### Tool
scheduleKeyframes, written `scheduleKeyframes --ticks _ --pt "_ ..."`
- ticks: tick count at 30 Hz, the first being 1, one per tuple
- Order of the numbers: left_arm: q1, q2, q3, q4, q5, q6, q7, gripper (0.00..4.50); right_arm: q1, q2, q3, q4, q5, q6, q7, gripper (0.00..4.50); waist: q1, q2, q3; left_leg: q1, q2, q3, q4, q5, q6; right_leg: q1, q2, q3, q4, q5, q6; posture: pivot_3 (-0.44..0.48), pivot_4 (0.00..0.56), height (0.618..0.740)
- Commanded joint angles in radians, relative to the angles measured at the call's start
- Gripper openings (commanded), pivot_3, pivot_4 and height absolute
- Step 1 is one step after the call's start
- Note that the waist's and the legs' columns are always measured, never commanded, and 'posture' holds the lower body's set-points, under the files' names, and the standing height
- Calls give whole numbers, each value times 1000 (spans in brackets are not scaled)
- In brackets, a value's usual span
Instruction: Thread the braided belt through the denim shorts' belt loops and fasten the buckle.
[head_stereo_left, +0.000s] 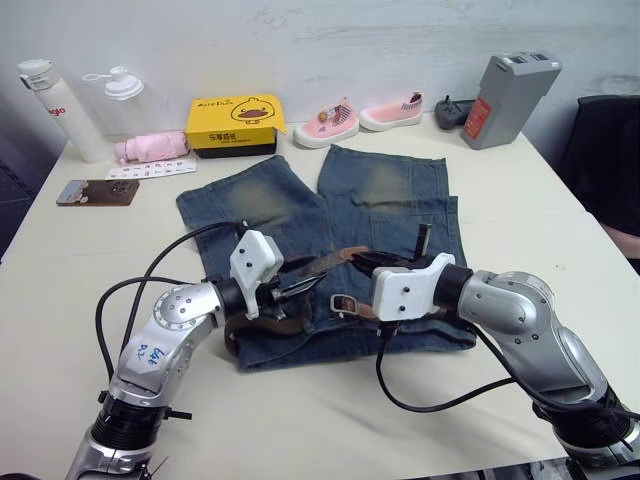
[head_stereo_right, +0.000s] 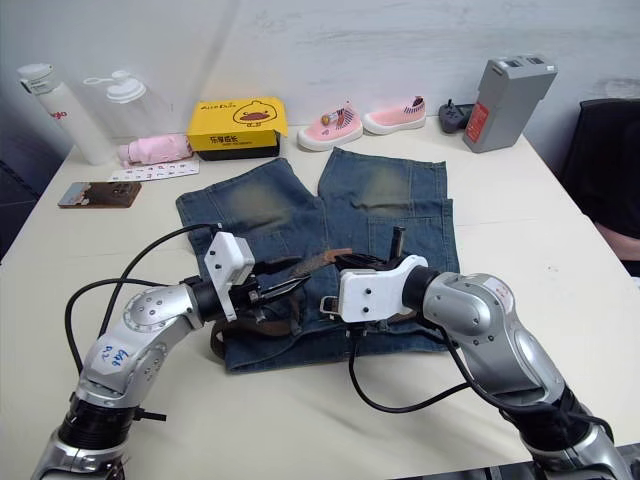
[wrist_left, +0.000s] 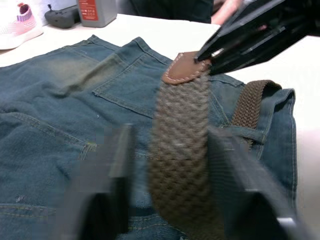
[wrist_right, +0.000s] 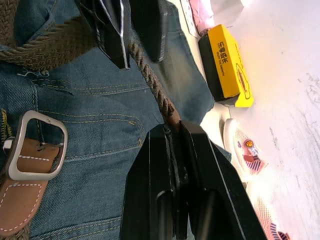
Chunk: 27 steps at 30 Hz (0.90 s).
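Left eye view puts the denim shorts (head_stereo_left: 330, 250) flat in the middle of the bench (head_stereo_left: 90, 250), waistband toward the robot, with the braided belt (head_stereo_left: 325, 263) running along that waistband and its free end lifted off the cloth between the two arms. Starting at the left, the left gripper (head_stereo_left: 300, 284) stands with its fingers parted on either side of the raised strap; the left wrist view shows the weave passing between them with a gap on each side, so it guides rather than grips. That is the first risk: nothing here stops the strap from twisting or sliding out sideways. Toward the middle, the buckle (wrist_right: 35, 145) lies on the denim at the waistband, just beside the raised strap, not yet entered. Further right, the right gripper (wrist_right: 172, 131) is closed on the belt's brown leather tip, pinching only its very end. Such a shallow hold could let go if the pull meets drag in the belt loops (wrist_left: 250, 132), and the tip would drop back onto the shorts. A hard pull might also bunch the loose denim and drag the buckle off line, since nothing pins the shorts down. The tip could also miss the frame or catch on the prong.
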Motion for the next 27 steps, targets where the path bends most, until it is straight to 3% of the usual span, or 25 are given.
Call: scheduleKeyframes --ticks 1,11,14,19,27 --pt "10 -2 2 -14 20 -38 -8 168 -21 10 -15 -42 9 2 0 0 0 0 0 0 0 0 0 0 0 0 0 0 0 0 0 0 150 712" --pt "-14 -20 41 13 31 -20 21 54 -22 44 -31 -47 21 58 -14 0 0 0 0 0 0 0 0 0 0 0 0 0 0 0 0 0 150 712" --pt "-30 -26 73 4 8 20 36 0 7 95 -78 -86 86 210 -15 1096 0 0 0 0 0 0 0 0 0 0 0 0 0 0 0 0 150 712" --pt "-51 -18 119 -19 -21 73 51 0 155 39 -98 -191 160 328 63 3074 4 -1 0 0 0 -2 0 0 0 0 0 -1 0 0 0 0 150 712" --pt "-106 -26 139 -51 -64 136 64 0 280 68 19 -174 142 375 -15 3074 -2 -1 0 1 0 -2 -1 0 -1 0 0 1 1 0 0 0 150 712"
